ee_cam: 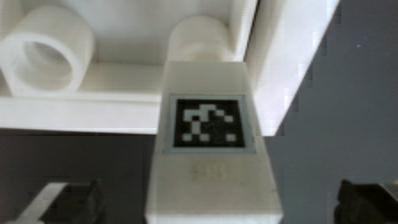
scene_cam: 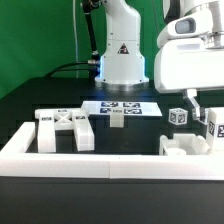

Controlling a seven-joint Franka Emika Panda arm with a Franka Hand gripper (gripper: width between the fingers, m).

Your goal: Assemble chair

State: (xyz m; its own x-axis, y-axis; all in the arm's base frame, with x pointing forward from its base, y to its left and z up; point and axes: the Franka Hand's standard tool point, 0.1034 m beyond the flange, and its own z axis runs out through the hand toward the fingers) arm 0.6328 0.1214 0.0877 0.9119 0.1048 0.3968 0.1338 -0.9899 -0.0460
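In the wrist view a long white chair leg (ee_cam: pixel 210 120) with a black-and-white tag lies between my gripper (ee_cam: pixel 217 205) fingers. Both dark fingertips (ee_cam: pixel 71 200) stand wide apart with a gap on each side of the leg, so the gripper is open. The leg's far end reaches a white chair part with a round hole (ee_cam: pixel 50 60). In the exterior view the gripper (scene_cam: pixel 203 112) hangs at the right over the tagged leg (scene_cam: pixel 213 125) and the seat part (scene_cam: pixel 183 146). The X-braced back panel (scene_cam: pixel 65 130) lies at the left.
The long low white barrier wall (scene_cam: pixel 110 162) runs along the front. The marker board (scene_cam: pixel 120 105) lies before the robot base (scene_cam: pixel 122 55). A small white part (scene_cam: pixel 117 120) and a tagged block (scene_cam: pixel 178 117) stand on the black table.
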